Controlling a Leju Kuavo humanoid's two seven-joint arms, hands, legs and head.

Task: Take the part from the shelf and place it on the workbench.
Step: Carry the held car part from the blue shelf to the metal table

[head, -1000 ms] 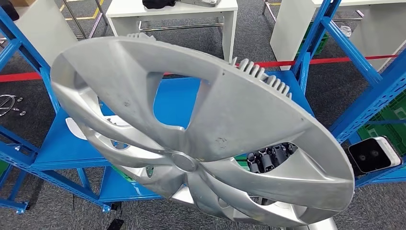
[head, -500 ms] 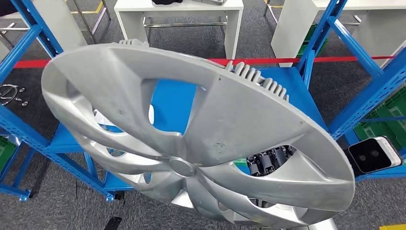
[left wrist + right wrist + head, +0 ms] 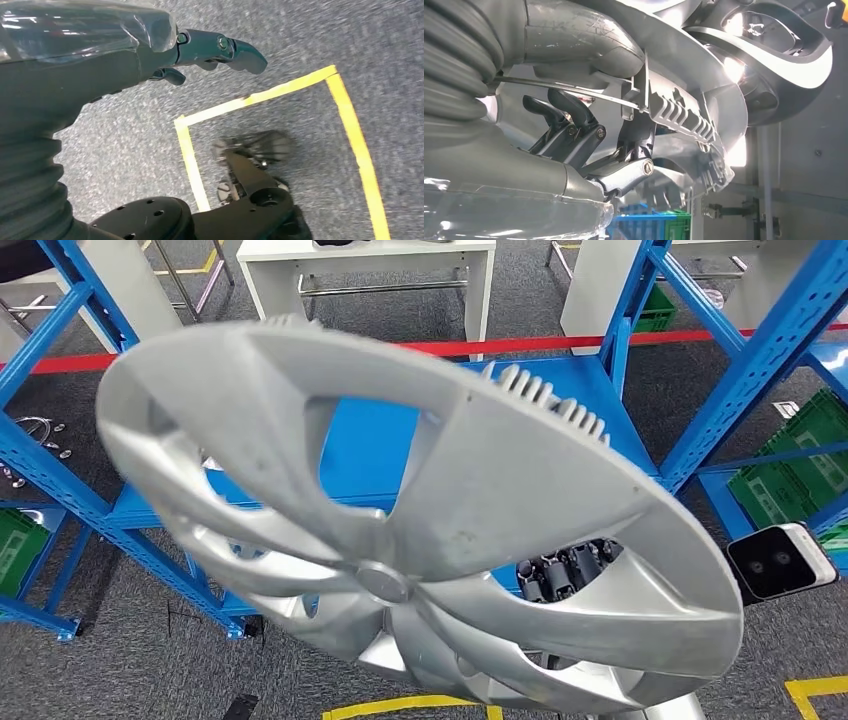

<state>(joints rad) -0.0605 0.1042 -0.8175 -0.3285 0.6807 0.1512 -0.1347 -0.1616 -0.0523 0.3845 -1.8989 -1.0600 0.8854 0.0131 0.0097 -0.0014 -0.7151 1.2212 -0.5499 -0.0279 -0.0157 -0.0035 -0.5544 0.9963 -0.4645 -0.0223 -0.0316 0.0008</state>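
Right hand (image 3: 589, 145) grips rim of large silver plastic spoked wheel cover (image 3: 420, 530), held tilted above blue metal shelf (image 3: 560, 410). Left hand (image 3: 200, 50) empty, fingers apart, over grey carpet (image 3: 280, 35).

Head view high, facing down — wrist views close behind each hand.

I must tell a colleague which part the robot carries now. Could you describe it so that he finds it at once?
In front of the blue metal shelf rack, the head view shows a large round silver plastic wheel cover, tilted. The right hand grips it from underneath, dark fingers showing through one opening. Its curved spokes, small centre cap and ribbed rim clips set it apart.
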